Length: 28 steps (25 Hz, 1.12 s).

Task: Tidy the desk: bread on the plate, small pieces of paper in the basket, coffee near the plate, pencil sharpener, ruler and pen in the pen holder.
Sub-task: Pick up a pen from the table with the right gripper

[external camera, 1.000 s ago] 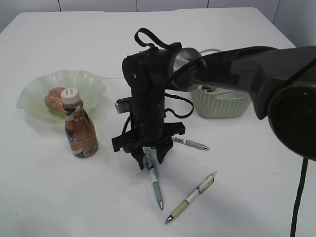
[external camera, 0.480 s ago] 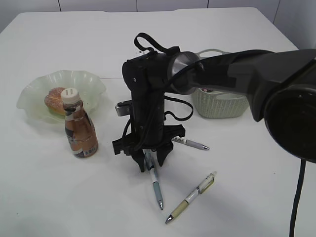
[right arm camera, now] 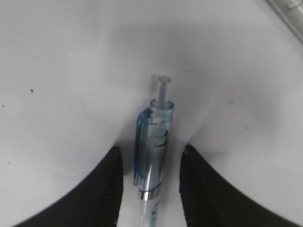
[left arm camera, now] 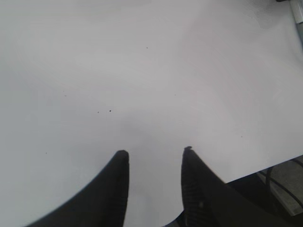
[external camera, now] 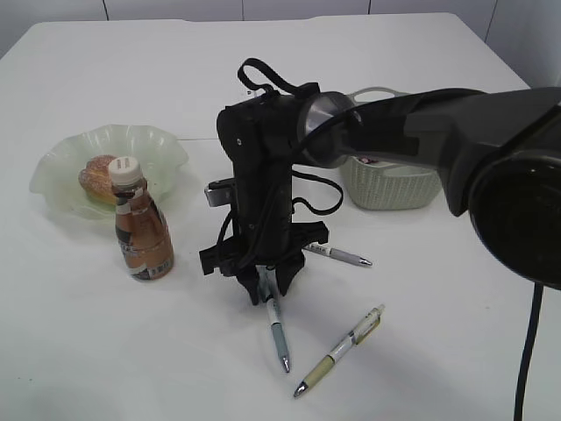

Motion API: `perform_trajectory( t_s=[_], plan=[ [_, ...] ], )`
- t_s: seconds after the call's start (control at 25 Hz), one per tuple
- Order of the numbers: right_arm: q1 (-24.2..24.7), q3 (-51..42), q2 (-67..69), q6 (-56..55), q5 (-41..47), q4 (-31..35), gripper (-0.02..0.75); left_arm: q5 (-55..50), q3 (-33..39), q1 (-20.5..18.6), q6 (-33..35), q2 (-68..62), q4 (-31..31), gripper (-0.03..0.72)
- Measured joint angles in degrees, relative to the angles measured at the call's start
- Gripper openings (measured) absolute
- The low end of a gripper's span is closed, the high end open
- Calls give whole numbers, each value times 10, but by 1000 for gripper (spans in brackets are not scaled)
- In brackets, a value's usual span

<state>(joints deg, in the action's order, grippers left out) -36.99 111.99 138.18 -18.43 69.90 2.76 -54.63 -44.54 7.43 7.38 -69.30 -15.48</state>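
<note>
A blue clear pen [external camera: 277, 329] lies on the white table, and its clip end shows in the right wrist view [right arm camera: 154, 151]. My right gripper [external camera: 267, 294] points straight down over that end. It is open, with one finger on each side of the pen [right arm camera: 151, 148]. My left gripper [left arm camera: 155, 150] is open and empty over bare table, and it does not show in the exterior view. The bread [external camera: 95, 174] lies on the green glass plate [external camera: 61, 171]. The coffee bottle [external camera: 140, 230] stands just in front of the plate. No pen holder, sharpener or ruler shows.
A yellow-green pen [external camera: 340, 349] lies right of the blue one. A white pen [external camera: 337, 255] lies behind the gripper. A pale woven basket [external camera: 390, 189] stands at the right behind my right arm. The table edge [left arm camera: 265, 170] shows at the lower right of the left wrist view.
The right arm's upper part has shifted slightly. The gripper stays over the blue pen's end, and the pen has not moved.
</note>
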Motion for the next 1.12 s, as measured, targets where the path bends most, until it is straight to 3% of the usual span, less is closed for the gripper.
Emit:
perform_trajectory(
  t_s=[0.16, 0.44, 1.12],
  plan=[
    [0, 0, 0, 0, 0, 0, 213, 0, 0, 0, 0, 0, 0, 277],
    [0, 0, 0, 10, 0, 1, 134, 0, 0, 0, 0, 0, 0, 277],
    [7, 6, -26, 92, 0, 25, 106, 0, 0, 0, 0, 0, 0, 277]
  ],
)
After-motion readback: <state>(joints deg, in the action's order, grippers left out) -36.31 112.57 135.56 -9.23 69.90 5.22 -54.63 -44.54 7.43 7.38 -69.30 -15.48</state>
